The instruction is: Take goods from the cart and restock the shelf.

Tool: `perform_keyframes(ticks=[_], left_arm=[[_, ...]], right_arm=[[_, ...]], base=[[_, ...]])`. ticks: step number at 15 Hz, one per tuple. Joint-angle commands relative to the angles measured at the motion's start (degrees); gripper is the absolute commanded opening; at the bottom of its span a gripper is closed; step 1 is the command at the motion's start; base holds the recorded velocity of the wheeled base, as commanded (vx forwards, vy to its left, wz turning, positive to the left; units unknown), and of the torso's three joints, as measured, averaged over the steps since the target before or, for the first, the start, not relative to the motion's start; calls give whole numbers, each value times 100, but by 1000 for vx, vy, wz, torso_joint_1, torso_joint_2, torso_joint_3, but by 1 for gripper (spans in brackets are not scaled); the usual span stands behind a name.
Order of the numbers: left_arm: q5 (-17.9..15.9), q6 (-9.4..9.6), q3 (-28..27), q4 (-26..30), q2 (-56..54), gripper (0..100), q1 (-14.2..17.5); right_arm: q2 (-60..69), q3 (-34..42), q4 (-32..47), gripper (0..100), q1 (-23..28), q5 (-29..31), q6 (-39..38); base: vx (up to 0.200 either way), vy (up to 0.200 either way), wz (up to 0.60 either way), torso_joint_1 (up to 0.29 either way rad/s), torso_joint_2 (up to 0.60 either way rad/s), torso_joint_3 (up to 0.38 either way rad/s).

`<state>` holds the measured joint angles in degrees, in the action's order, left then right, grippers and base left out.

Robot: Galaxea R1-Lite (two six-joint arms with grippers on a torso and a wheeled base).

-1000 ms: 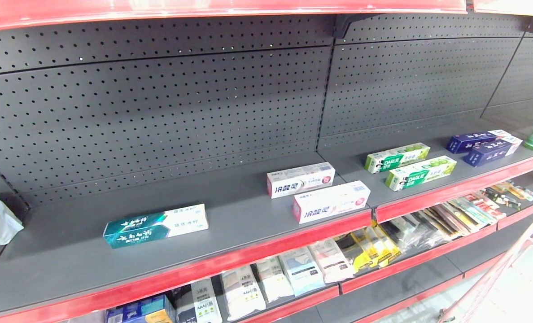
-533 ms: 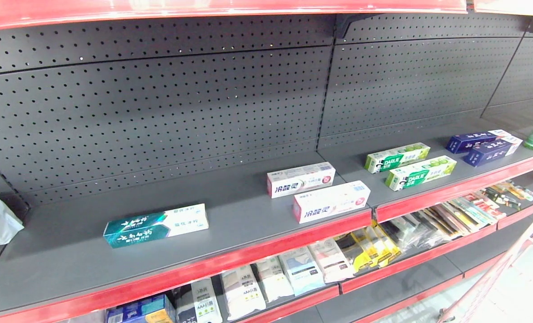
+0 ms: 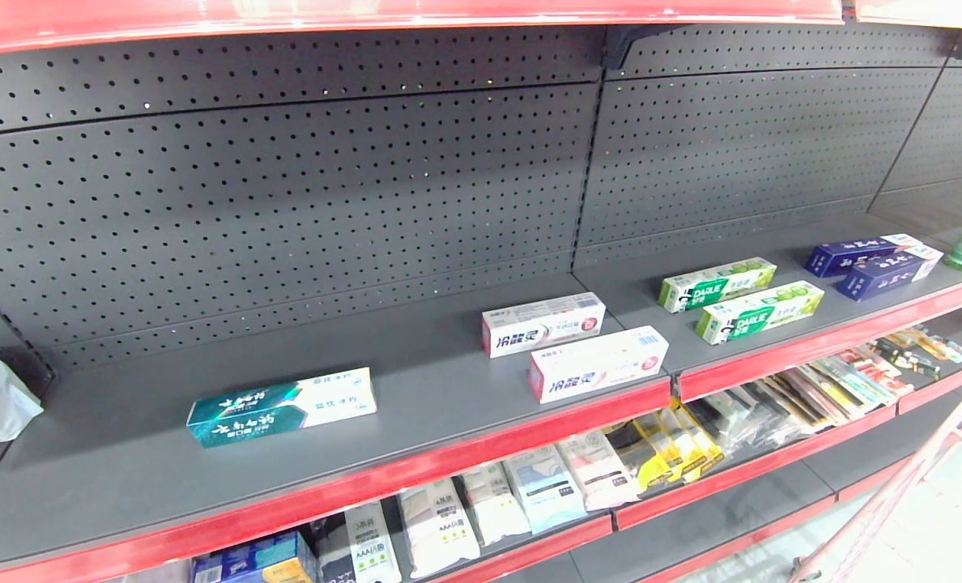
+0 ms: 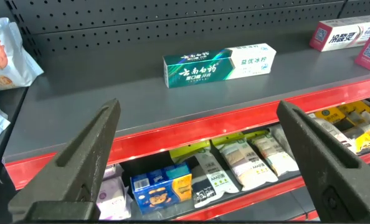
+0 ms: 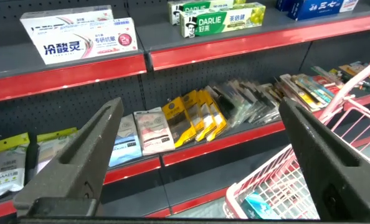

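Shelf (image 3: 432,356) mostly bare; left claw (image 4: 197,104) and right claw (image 5: 200,102) spread, empty before it; cart (image 5: 284,186) still loaded.

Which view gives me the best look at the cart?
Right wrist view: the cart shows its pink rim and wire basket, with a box inside. Head view catches just a strip of the cart at the lower right corner. Left wrist view faces the shelf.
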<state>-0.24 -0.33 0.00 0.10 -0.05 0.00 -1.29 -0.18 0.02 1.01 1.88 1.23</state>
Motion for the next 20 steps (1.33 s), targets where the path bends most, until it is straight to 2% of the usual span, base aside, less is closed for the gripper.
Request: perform_keyframes(ticks=[1, 2, 3, 4, 5, 6, 7, 8, 10, 11, 14, 15, 16, 18, 20], left_arm=[[-2, -2, 0, -1, 5, 100, 0], [-2, -2, 0, -1, 5, 100, 0], [-2, 7, 0, -1, 5, 100, 0], [-11, 7, 0, -1, 5, 100, 0], [-11, 7, -9, -1, 5, 100, 0], [-11, 7, 0, -1, 5, 100, 0], [-11, 7, 0, -1, 5, 100, 0], [-11, 7, 0, -1, 5, 100, 0], [-2, -2, 0, -1, 5, 100, 0], [-2, -2, 0, -1, 5, 100, 0], [-2, -2, 0, -1, 5, 100, 0], [-2, -2, 0, -1, 5, 100, 0], [-2, -2, 0, -1, 5, 100, 0], [-2, -2, 0, -1, 5, 100, 0], [-2, -2, 0, -1, 5, 100, 0]], right_arm=[[-178, 1, -2, 100, 75, -3, 26], [-442, -368, -38, 100, 92, -65, 35], [-3281, -2996, -90, 100, 154, 217, -861], [-4652, -4886, 50, 100, 435, 304, -1512], [-5496, -6055, 472, 100, 857, 14, -1143], [-5716, -6345, 1026, 100, 1235, -284, -712], [-5680, -6222, 1650, 100, 1454, -407, -202], [-5733, -5897, 2590, 100, 1753, -469, 228], [-6111, -5035, 2705, 100, 1903, -495, 369], [-6304, -4675, 2801, 100, 2158, -495, 738], [-7043, -3717, 2801, 100, 3458, -513, 3050], [-7675, -3357, 2309, 100, 4100, -513, 4140], [-8106, -3014, 1650, 100, 4302, -522, 4430], [-9064, -2320, 6, 100, 4469, -513, 4544], [-9776, -1854, -1207, 100, 4803, -566, 4895]], base=[[0, 0, 0, 0, 0, 0], [0, 0, 0, 0, 0, 0], [0, 0, 0, 0, 0, 0], [0, 0, 0, 0, 0, 0], [0, 0, 0, 0, 0, 0], [0, 0, 0, 0, 0, 0], [0, 0, 0, 0, 0, 0], [0, 0, 0, 0, 0, 0], [0, 0, 0, 0, 0, 0], [0, 0, 0, 0, 0, 0], [0, 0, 0, 0, 0, 0], [0, 0, 0, 0, 0, 0], [0, 0, 0, 0, 0, 0], [0, 0, 0, 0, 0, 0], [0, 0, 0, 0, 0, 0]])
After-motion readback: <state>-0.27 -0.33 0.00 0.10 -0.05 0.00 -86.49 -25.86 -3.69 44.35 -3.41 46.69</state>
